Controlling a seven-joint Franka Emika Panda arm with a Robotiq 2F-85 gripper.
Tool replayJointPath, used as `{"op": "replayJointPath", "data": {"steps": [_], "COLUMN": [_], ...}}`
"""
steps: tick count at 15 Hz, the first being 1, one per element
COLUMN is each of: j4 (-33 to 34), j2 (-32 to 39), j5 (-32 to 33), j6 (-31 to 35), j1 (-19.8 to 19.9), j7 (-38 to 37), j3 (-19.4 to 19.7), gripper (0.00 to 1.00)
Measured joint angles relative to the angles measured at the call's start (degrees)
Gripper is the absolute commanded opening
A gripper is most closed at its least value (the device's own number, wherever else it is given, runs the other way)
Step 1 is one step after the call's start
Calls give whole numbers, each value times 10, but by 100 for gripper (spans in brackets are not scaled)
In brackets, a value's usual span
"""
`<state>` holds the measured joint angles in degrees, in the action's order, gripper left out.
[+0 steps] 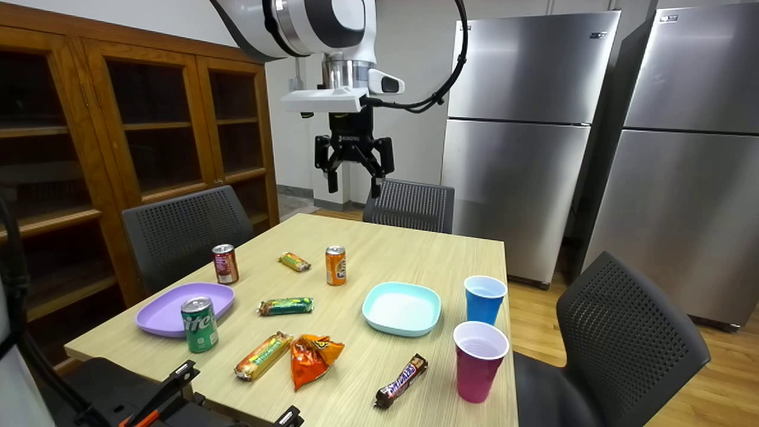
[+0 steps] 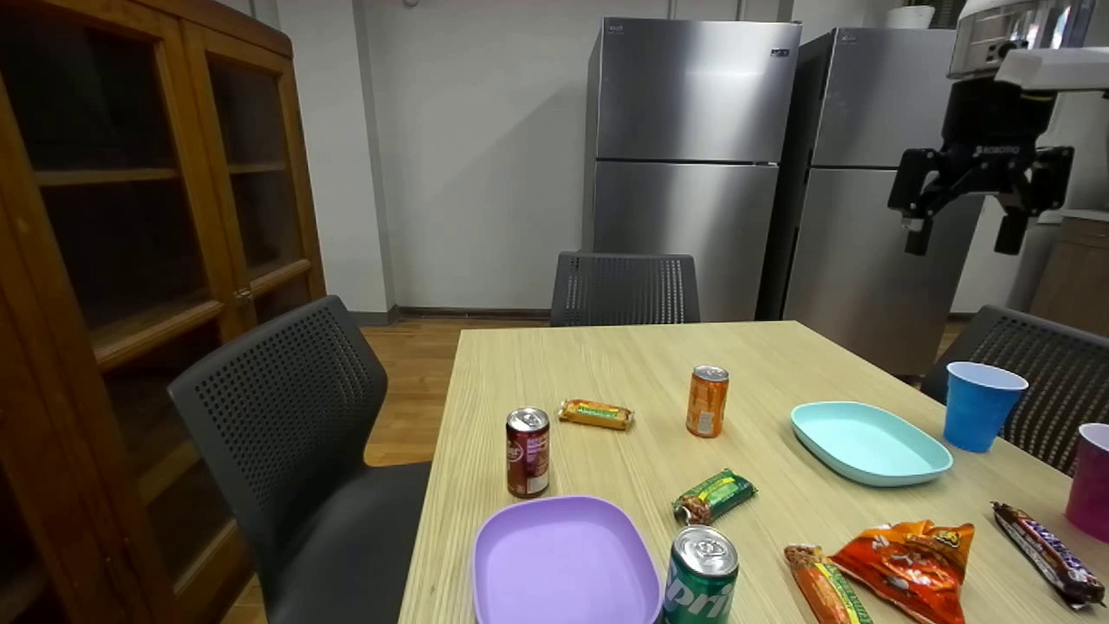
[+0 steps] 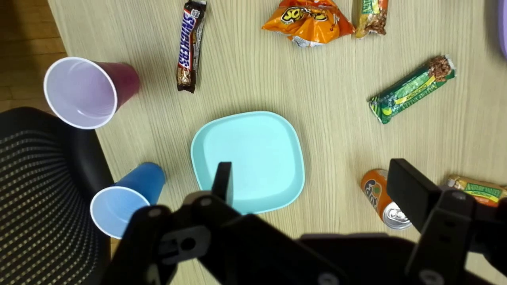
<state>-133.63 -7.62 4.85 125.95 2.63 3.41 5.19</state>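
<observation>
- Turquoise in colour, a square plate [image 3: 257, 154] is lying on the pale wooden table [image 1: 415, 249]; its smooth floor is showing bare.
- Over the table, the gripper [image 1: 354, 187] is hanging and pointing down. Its two fingers are standing wide apart, in a released state, with only air between them.
- An orange can [image 1: 335, 265] is standing upright on the table, apart from the square plate; in the wrist view, one finger is partly covering it.
- A blue cup [image 3: 144, 181] is standing near the square plate, with its mouth upward and its pale inner wall showing.
- A magenta cup [image 1: 477, 370] is standing near the blue cup, also mouth upward, and is showing its whitish inside.
- A purple plate [image 2: 567, 559] is lying with its floor uncovered. A green can [image 2: 703, 576] is standing just beside it; whether they are touching, I cannot tell.
- A dark red can [image 2: 528, 452] is standing near the purple plate.
- An orange packet [image 1: 314, 359] is lying crumpled and is hiding its content.
</observation>
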Motion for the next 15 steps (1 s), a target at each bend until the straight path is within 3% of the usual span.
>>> {"op": "replayJointPath", "data": {"steps": [15], "j4": [-65], "j2": [8], "j5": [19], "j6": [27], "j1": [29], "j7": [-6], "j3": [19], "gripper": [100]}}
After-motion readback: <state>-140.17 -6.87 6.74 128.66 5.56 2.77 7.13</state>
